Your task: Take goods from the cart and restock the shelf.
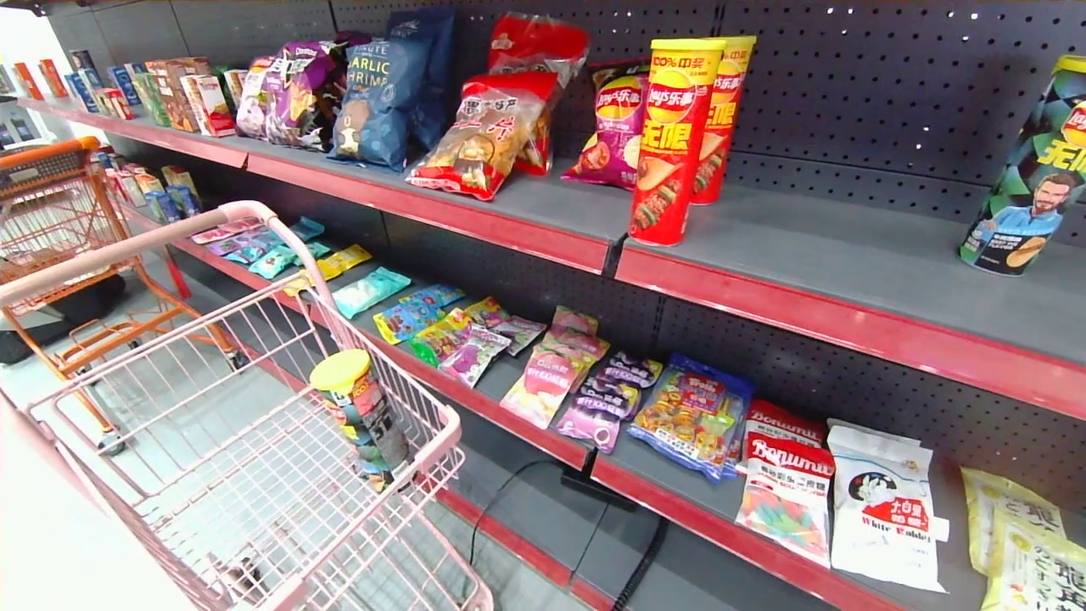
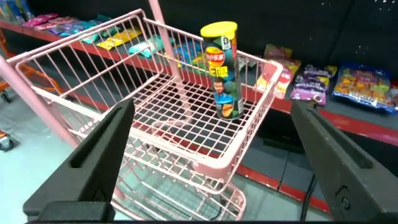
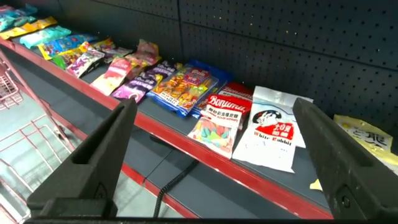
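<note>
The left gripper [image 2: 212, 109] hung spread wide over the cart [image 2: 219, 163], nothing grasped; I judged it next had to descend around the upright can [image 2: 224, 71].

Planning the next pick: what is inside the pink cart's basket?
One yellow-lidded chip can stands upright by the front wall of the pink cart. Whatever lies under its base is covered.

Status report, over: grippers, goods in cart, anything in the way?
Left gripper open, empty. Right gripper open, empty. Yellow-lidded dark chip can upright in pink wire cart, ungrasped. Nothing above it.
</note>
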`<state>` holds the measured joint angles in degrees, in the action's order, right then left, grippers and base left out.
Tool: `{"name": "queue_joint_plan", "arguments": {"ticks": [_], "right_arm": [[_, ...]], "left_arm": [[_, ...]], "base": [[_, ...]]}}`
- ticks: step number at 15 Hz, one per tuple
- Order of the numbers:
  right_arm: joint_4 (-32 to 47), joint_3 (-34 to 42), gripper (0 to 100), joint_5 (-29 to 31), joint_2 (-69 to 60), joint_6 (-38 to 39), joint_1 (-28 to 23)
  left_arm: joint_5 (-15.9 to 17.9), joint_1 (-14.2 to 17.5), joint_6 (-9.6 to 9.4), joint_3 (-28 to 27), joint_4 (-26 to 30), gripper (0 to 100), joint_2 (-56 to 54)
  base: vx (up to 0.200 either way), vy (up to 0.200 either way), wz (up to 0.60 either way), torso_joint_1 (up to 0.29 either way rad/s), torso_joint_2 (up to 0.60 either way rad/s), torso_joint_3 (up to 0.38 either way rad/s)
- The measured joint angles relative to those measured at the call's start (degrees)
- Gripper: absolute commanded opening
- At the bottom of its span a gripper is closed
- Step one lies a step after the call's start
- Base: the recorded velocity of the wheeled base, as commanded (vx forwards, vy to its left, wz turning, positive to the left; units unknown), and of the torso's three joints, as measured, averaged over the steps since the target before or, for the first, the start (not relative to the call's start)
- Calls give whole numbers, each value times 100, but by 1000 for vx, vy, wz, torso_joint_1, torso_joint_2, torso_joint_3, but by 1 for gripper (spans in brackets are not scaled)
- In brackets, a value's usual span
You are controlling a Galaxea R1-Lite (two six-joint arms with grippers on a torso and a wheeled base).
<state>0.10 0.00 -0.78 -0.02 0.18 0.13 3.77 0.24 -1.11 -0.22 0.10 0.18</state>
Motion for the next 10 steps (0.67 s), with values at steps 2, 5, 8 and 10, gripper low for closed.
{"name": "queue_joint_plan", "arguments": {"ticks": [2, 5, 8, 10], "right_arm": [[0, 0, 100, 2, 0, 2, 0], [0, 0, 100, 0, 0, 2, 0], [-2, 0, 100, 2, 0, 0, 5], [0, 0, 100, 2, 0, -2, 2]], "left_arm": [[46, -27, 184, -284, -149, 100, 89], [-273, -79, 778, -1419, -332, 100, 1095], [-601, 9, 1054, -2372, -456, 100, 3014], [-397, 110, 1101, -2726, -830, 100, 4330]], "base": [[0, 0, 0, -6, 25, 18], [0, 0, 0, 0, 0, 0], [0, 0, 0, 0, 0, 0], [0, 0, 0, 0, 0, 0]]}}
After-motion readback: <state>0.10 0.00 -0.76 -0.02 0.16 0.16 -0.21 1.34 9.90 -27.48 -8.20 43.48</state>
